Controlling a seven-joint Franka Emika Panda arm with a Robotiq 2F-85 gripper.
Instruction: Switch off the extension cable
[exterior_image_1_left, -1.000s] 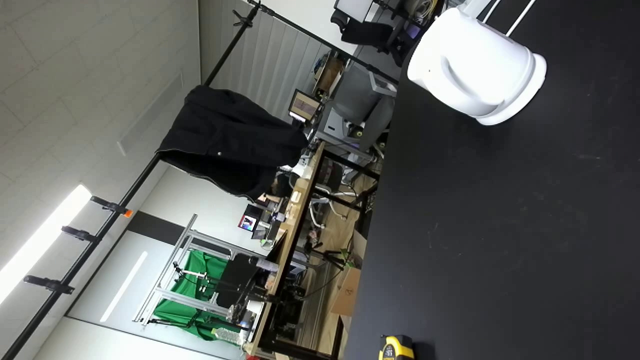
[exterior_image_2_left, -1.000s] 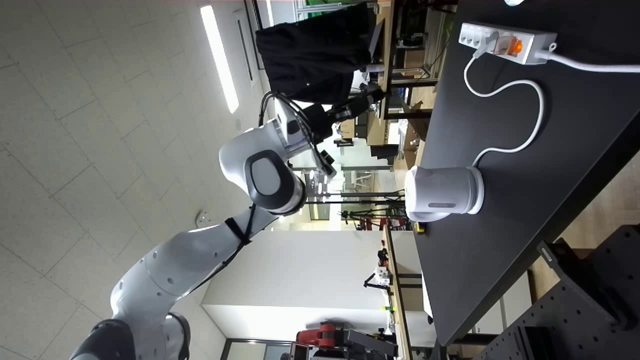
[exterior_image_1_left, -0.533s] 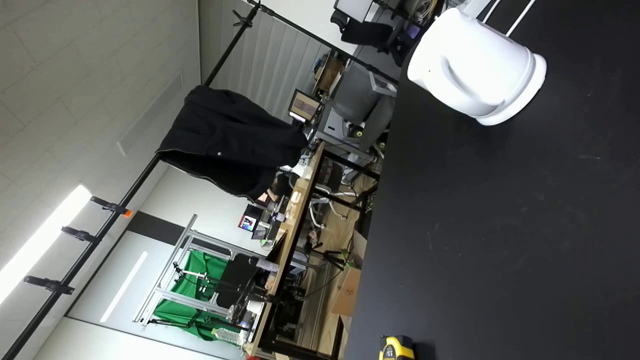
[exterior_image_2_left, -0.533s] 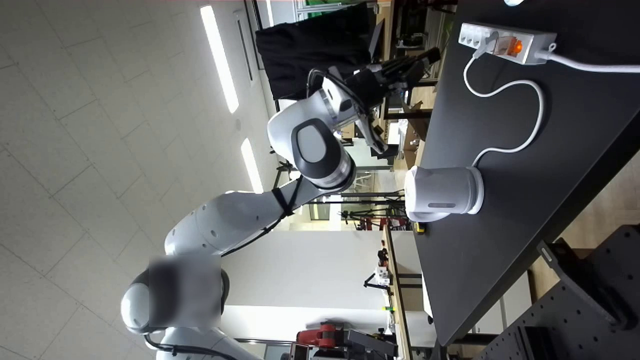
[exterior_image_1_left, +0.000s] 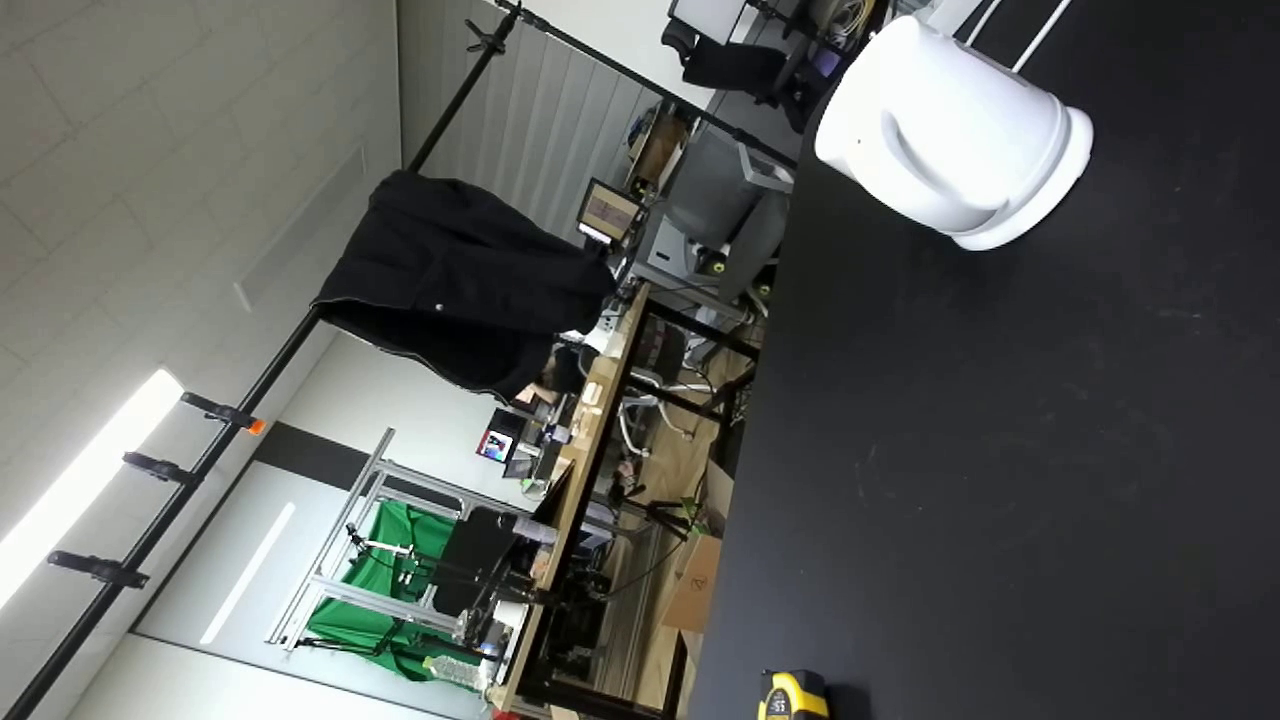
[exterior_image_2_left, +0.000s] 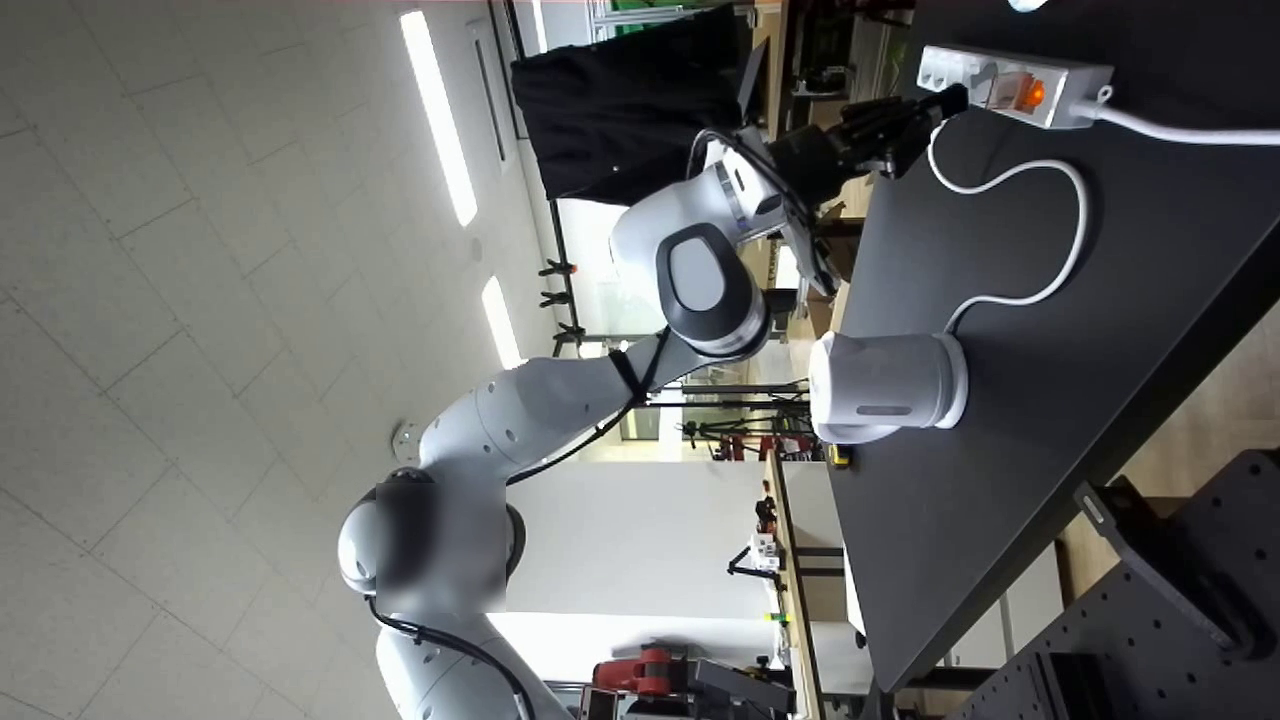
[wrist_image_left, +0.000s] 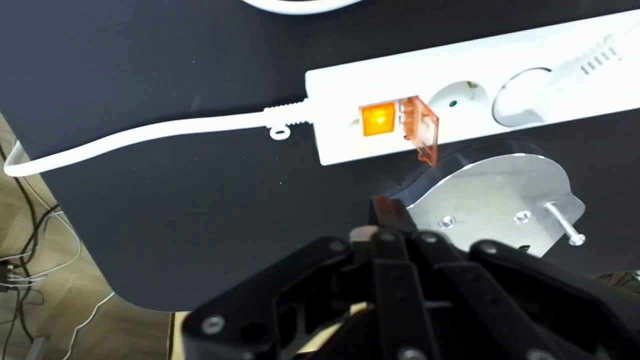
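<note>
The extension cable is a white power strip (wrist_image_left: 340, 85) on the black table; it also shows in an exterior view (exterior_image_2_left: 1070, 85). Its orange switch (wrist_image_left: 378, 119) is lit, also visible in the exterior view (exterior_image_2_left: 1036, 94). The clear orange switch cover (wrist_image_left: 422, 127) is flipped up beside it. A white plug (wrist_image_left: 530, 97) sits in a socket further along. The thick white cord (wrist_image_left: 165, 131) leaves the strip's end. My gripper (wrist_image_left: 390, 207) is shut and empty, its tips together, below the switch in the wrist view. In an exterior view the gripper (exterior_image_2_left: 955, 98) is near the strip's socket side, above the table.
A white kettle (exterior_image_2_left: 885, 385) stands on the table (exterior_image_2_left: 1000, 400), also seen in an exterior view (exterior_image_1_left: 950, 130). Its thin cord (exterior_image_2_left: 1080, 220) curves to the strip. A shiny grey rounded piece with screws (wrist_image_left: 490, 195) is beside the gripper. A yellow tape measure (exterior_image_1_left: 793, 697) lies further off.
The arm has moved down and across toward the power strip; the gripper is now much closer to it. The switch stays lit; the strip, kettle and tape measure have not moved.
</note>
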